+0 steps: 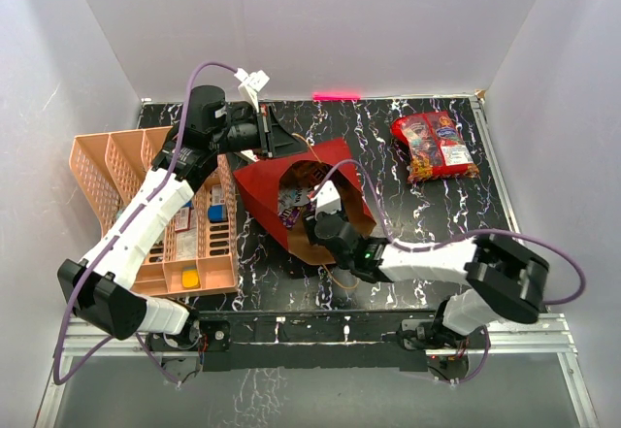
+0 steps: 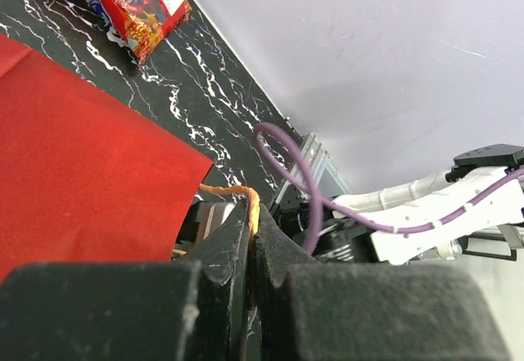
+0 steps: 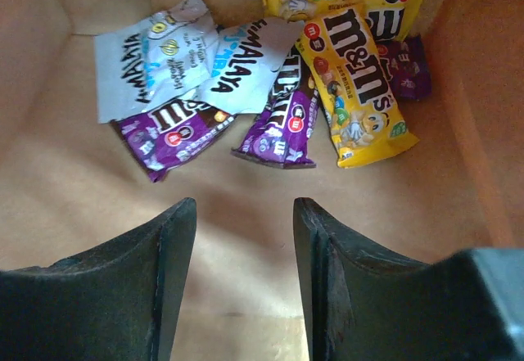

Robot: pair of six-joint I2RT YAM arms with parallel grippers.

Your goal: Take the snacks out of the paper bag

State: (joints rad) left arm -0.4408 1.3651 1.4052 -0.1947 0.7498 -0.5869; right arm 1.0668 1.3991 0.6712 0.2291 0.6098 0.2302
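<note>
The left arm stretches to the far side, its left gripper (image 2: pixel 252 214) pressed together on the cord handle (image 2: pixel 237 191) of the paper bag (image 1: pixel 264 190). The right arm bends in low. The right gripper (image 3: pixel 244 214) is spread and empty inside the bag, short of the candy packets (image 3: pixel 352 83) at its bottom. One red snack bag lies on the table (image 1: pixel 524 205).

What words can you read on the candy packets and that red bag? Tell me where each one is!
"m&m's": on the yellow packet lying inside the paper bag.
"MALAYA": on the white packet; the start of the word is unclear.
On the purple packets the letters say "m&m's" too.
On the red bag out on the table the print is too small to read.
</note>
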